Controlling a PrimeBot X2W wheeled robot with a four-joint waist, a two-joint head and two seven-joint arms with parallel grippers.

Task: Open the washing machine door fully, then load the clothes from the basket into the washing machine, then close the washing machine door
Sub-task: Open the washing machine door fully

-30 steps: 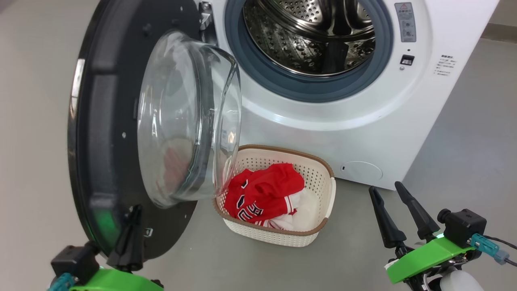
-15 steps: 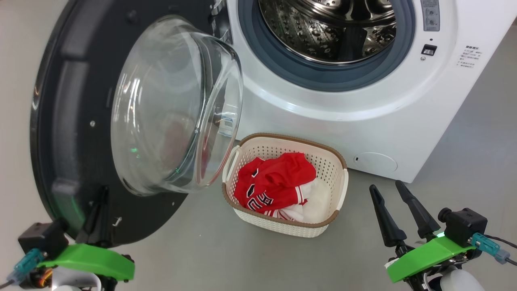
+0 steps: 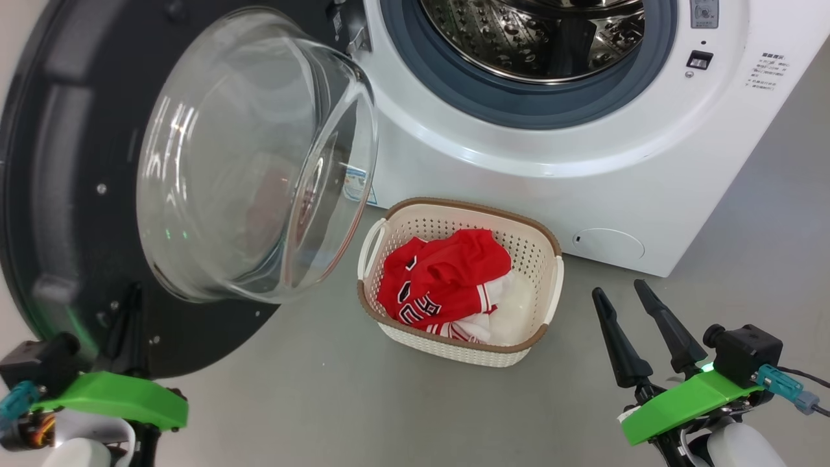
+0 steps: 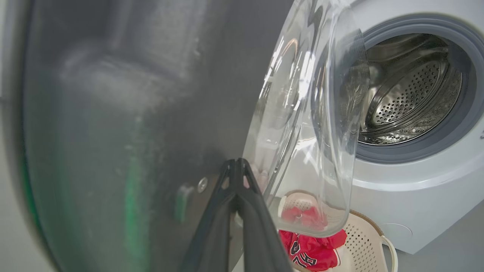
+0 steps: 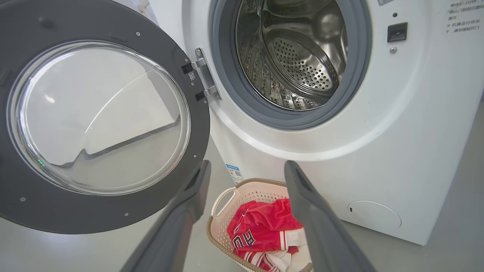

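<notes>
Smooth plain grey floor spreading out in every direction, soft even light falling across it, faint shadows lying on it

other: floor — plain grey | surface: smooth, evenly lit

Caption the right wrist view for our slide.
Right gripper, jaws open, faces the basket of clothes; washing machine door wide open.
</notes>
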